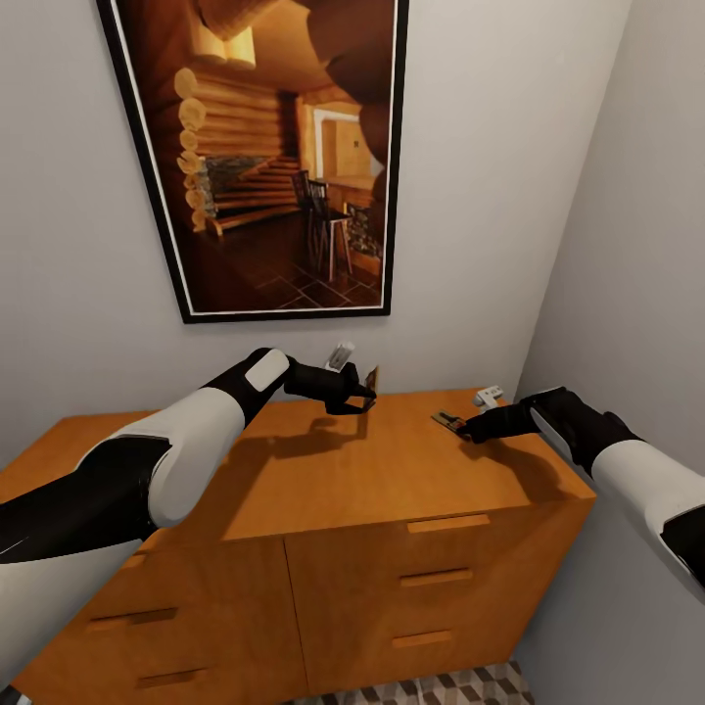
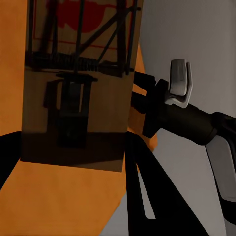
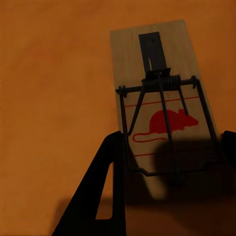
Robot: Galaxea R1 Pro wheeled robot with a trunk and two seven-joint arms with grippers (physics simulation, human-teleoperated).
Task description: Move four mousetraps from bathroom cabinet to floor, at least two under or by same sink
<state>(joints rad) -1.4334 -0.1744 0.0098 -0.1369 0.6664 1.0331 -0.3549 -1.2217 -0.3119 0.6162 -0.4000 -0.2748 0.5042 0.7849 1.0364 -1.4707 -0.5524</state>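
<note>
Black and matte, the left end effector hovers above the rear middle of the orange-brown cabinet, its fingers closed on a dark brown mousetrap that it holds off the wood, standing on edge with its flat face turned sideways. In the left wrist view that trap hangs between the two black fingers, long axis running along them, the spring coil and wire bar in shadow and a red print cut off at the frame edge. Behind the end effector a pale grey bracket is mounted on the wrist.

The right end effector reaches low over the cabinet top near its right rear corner. Its fingertips straddle one end of a second wooden trap that lies flat on the wood, and in the right wrist view the fingers stand apart on either side of the trap, whose long axis points away from the end effector, red mouse print and wire bar nearest it; whether the pads touch the board I cannot tell, as that end lies in shadow. Another pale grey bracket is mounted on the right wrist, small and hard to read.

The cabinet's drawers are shut, with slim bar handles. A framed picture of a log interior hangs above. A strip of cube-pattern bathroom floor shows at the cabinet's foot.
</note>
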